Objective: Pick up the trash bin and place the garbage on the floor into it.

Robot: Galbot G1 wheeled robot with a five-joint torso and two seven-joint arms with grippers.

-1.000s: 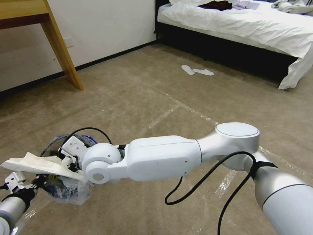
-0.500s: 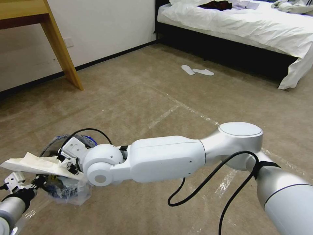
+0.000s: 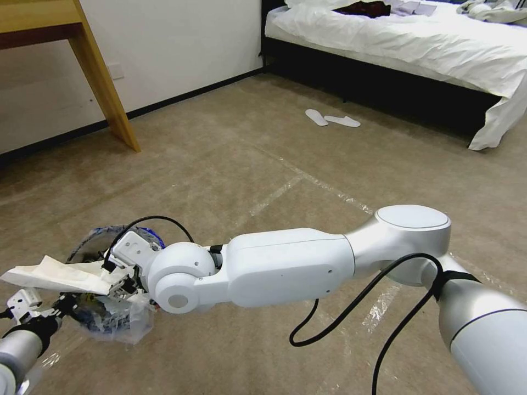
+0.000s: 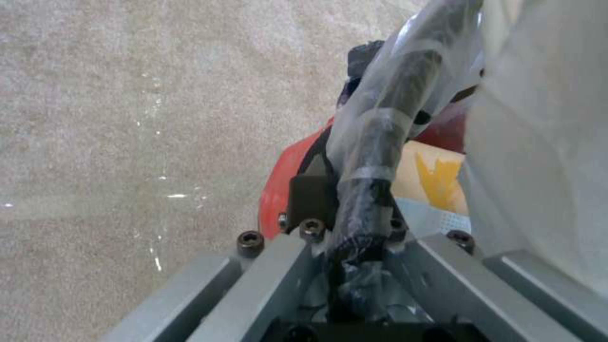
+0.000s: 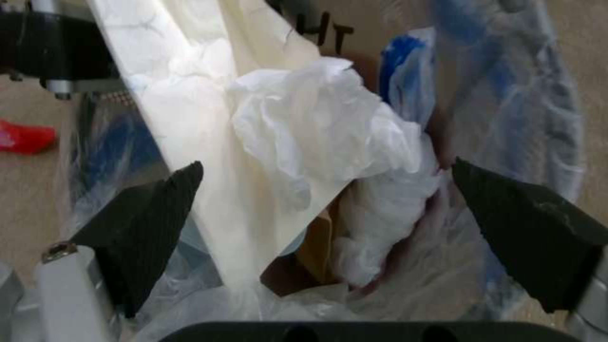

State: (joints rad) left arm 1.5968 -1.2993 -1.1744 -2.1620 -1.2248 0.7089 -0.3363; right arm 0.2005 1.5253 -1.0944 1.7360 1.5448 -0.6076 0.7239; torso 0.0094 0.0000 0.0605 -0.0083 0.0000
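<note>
The trash bin [image 3: 112, 318] hangs low at my left, its clear liner bulging; something red and something yellow show in the left wrist view. My left gripper [image 4: 355, 213] is shut on the bin's bagged rim, also seen from the head [image 3: 60, 307]. My right gripper [image 3: 122, 277] hovers over the bin's mouth, open [image 5: 329, 209], with nothing between its fingers [image 5: 152, 213]. Beneath it, a crumpled white tissue [image 5: 317, 128] and a cream paper sheet [image 5: 190, 104] rest in the bin; the sheet [image 3: 55, 274] sticks out to the left.
A red wrapper [image 5: 22, 137] lies on the floor beside the bin. Shiny tape lines [image 3: 307, 181] cross the carpet. A wooden table leg [image 3: 107, 88] stands at the back left, a bed [image 3: 411, 49] at the back right, with white slippers [image 3: 332, 119] before it.
My right arm has drawn back slightly to the right, its gripper with it. The bin, the paper sheet and the left gripper stay where they were.
</note>
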